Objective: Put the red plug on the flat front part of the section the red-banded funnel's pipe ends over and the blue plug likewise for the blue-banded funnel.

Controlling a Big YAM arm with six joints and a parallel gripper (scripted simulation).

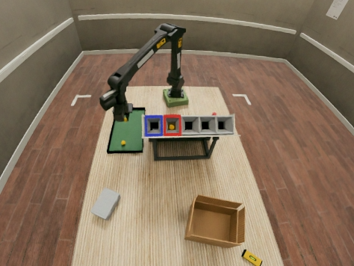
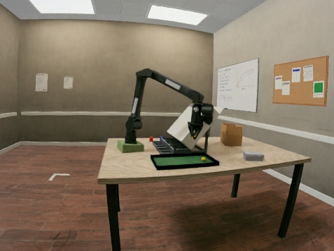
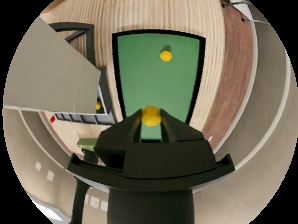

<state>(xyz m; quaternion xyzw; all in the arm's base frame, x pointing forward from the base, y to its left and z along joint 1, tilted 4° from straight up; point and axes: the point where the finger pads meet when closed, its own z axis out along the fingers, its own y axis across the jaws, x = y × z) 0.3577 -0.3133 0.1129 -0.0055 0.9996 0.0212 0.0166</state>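
Observation:
My gripper [image 1: 125, 119] [image 2: 193, 136] [image 3: 151, 112] is shut on a yellow marble [image 1: 125, 119] [image 3: 152, 116] and holds it above the far end of the green marble tray [image 1: 131, 130] [image 2: 176, 161] [image 3: 140, 76]. A second yellow marble [image 1: 122, 142] [image 2: 203, 158] [image 3: 165, 55] lies in the tray. To the right stands the row of funnels: the blue-banded funnel [image 1: 153, 125] is nearest the gripper, and the red-banded funnel [image 1: 172, 125] beside it has a yellow marble [image 1: 171, 127] sitting in it. The slanted cover [image 2: 184, 128] [image 3: 47, 76] hides the pipes. The red plug [image 1: 213, 113] [image 2: 151, 139] and the blue plug [image 2: 161, 137] stand behind the rack.
Three plain grey funnels [image 1: 205, 125] follow on the right. An open cardboard box [image 1: 218, 220] [image 2: 231, 134], a grey block [image 1: 105, 203] [image 2: 253, 155] and a yellow level [image 1: 251, 257] lie at the table's front. The arm's green base [image 1: 175, 98] [image 2: 130, 146] is behind the rack.

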